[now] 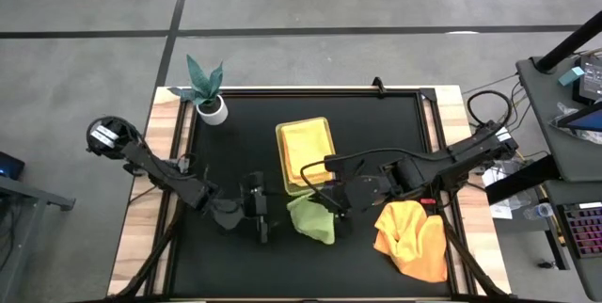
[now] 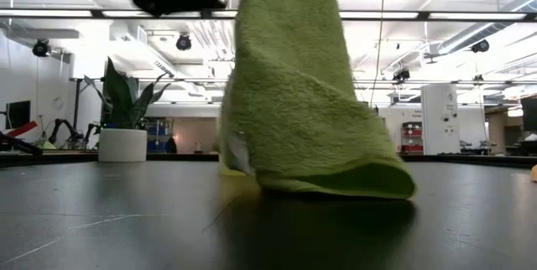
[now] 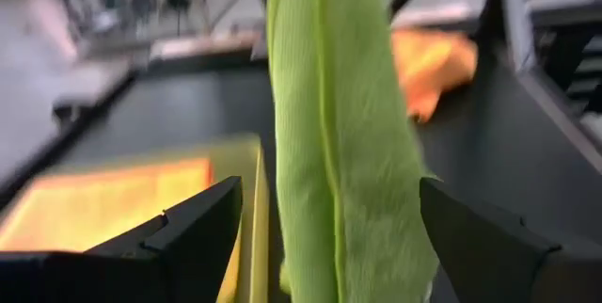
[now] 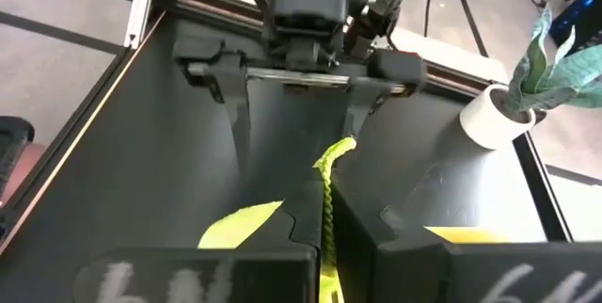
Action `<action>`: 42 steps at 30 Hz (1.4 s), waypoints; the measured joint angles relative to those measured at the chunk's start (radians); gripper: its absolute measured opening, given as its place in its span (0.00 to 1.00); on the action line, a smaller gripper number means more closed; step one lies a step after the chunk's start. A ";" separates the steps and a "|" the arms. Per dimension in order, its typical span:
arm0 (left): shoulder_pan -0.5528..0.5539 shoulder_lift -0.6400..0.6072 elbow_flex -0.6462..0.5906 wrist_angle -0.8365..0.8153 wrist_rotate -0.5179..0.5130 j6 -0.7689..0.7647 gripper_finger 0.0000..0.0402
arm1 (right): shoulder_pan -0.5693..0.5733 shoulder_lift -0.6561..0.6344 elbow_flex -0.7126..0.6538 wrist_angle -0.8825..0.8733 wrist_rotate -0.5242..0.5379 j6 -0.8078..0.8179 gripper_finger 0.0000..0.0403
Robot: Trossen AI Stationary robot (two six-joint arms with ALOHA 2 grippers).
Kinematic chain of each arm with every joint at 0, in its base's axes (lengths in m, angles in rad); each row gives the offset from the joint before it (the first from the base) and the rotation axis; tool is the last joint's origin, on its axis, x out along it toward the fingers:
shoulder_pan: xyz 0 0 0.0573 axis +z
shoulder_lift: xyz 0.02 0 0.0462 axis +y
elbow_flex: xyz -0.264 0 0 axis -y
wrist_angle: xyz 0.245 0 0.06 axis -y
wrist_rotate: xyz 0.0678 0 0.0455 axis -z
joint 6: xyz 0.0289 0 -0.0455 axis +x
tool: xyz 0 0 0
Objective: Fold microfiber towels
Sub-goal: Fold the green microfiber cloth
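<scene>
Your right claw [image 4: 324, 211] is pinched tight on the top edge of the green towel [image 1: 312, 218]. It holds the towel up so that it hangs down long and narrow. The bottom of the towel rests on the black counter [image 1: 235, 152], just beside the near end of the tray [image 1: 306, 157]. Hanging like this, the towel shows a loose edge that the other arm can reach.

Your left claw [image 1: 259, 211] is spread wide, with nothing in it. In the left wrist view the towel [image 3: 343, 143] hangs right between the two fingers [image 3: 202, 228], but they do not touch it. It looks like the left claw is lined up to grab the towel lower down, so the two arms can pull it flat and fold it.

A yellow towel [image 1: 306, 148] lies flat in the tray. An orange towel [image 1: 414, 237] sits in a messy heap on the counter, near the right arm, and is not folded yet. A small potted plant [image 1: 209, 91] stands at the far left corner, well apart from the work.

The green towel is soft, so it could swing or slip when you grab it.
</scene>
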 joint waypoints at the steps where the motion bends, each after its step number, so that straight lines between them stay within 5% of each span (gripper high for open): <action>1: 0.004 0.000 -0.001 0.037 0.015 0.034 0.76 | 0.002 0.000 0.000 -0.002 0.000 0.000 0.02; 8: 0.058 0.007 -0.003 0.168 0.066 0.133 0.76 | 0.013 -0.001 0.000 -0.013 0.000 0.013 0.02; 19: 0.102 0.168 0.009 0.416 0.454 0.170 0.76 | 0.015 -0.001 0.000 -0.014 0.008 0.015 0.02; 24: 0.101 0.215 0.009 0.414 0.479 0.128 0.74 | 0.015 -0.001 0.000 -0.013 0.009 0.028 0.02; 42: 0.102 0.398 0.052 0.484 0.553 0.059 0.24 | 0.014 -0.031 0.000 0.032 0.115 0.045 0.02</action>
